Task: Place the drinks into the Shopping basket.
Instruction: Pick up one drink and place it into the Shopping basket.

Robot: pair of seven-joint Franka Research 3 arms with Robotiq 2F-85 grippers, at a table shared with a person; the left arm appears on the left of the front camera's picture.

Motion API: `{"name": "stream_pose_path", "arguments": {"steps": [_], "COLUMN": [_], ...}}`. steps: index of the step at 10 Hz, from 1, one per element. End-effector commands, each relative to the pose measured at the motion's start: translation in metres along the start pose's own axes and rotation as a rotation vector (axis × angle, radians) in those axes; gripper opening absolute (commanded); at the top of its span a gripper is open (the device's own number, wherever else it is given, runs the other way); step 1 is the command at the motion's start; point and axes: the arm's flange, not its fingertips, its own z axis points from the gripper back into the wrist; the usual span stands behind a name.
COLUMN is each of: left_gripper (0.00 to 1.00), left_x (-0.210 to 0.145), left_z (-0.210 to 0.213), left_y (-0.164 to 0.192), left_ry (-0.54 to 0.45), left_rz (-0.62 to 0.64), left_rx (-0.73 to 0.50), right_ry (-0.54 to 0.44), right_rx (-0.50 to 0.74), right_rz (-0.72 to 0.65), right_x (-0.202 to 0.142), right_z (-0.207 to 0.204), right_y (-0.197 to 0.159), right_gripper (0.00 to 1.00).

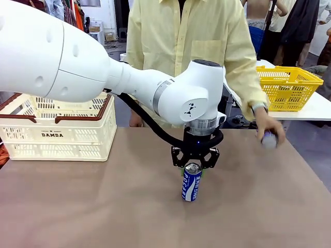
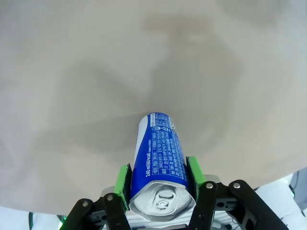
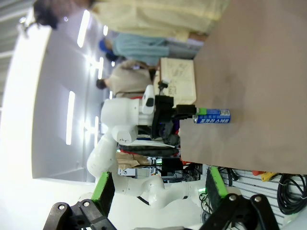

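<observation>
Evidently the grasp step was in hand. The blue can (image 1: 191, 182) stood upright on the table (image 1: 103, 212), well to the right of the Shopping basket (image 1: 57, 135) and a little nearer the robot's edge than the basket. Its base appeared to rest on the tabletop, so the lift was judged not yet begun.

The left gripper (image 1: 193, 169) hung straight down over the can. Its green pads (image 2: 123, 184) were clamped on opposite sides of the can's upper part, just under the silver top.

Farther right of the basket than the can, a person's hand (image 1: 268, 129) was closed round a small blurred object (image 1: 269, 140). It may have been another drink, but it was too blurred to tell. The right gripper (image 3: 159, 191) sat farther from the basket again, off the table's side, with its jaws apart and nothing between them.

The next move was judged to call for a straight lift, keeping the can upright. A carry leftward to the basket would follow, high enough to clear the dark rim handle. The can would then be lowered inside before the pads let go. The left arm hid part of the basket's interior.
</observation>
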Motion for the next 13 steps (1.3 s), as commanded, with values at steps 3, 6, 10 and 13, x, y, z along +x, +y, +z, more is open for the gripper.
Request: {"name": "stream_pose_path", "arguments": {"steps": [3, 6, 10, 13], "left_gripper": [0.00, 0.00, 0.00, 0.00], "left_x": [-0.004, -0.030, -0.053, -0.079], "left_z": [0.026, 0.141, 0.247, 0.244], "left_y": [0.014, 0.087, 0.247, 0.320], "left_ry": [-0.005, -0.040, -0.174, -0.177], "left_rz": [-0.011, -0.079, 0.109, 0.217], "left_rx": [0.005, -0.018, -0.020, -0.016], "right_ry": [-0.010, -0.010, -0.010, -0.010], "right_rx": [0.023, 0.023, 0.023, 0.023], "right_rz": [0.028, 0.028, 0.028, 0.028], "right_x": [0.002, 0.002, 0.002, 0.002], "right_z": [-0.002, -0.002, -0.002, -0.002], "right_y": [0.003, 0.003, 0.003, 0.003], "right_gripper": [1.00, 1.00, 1.00, 1.00]}}
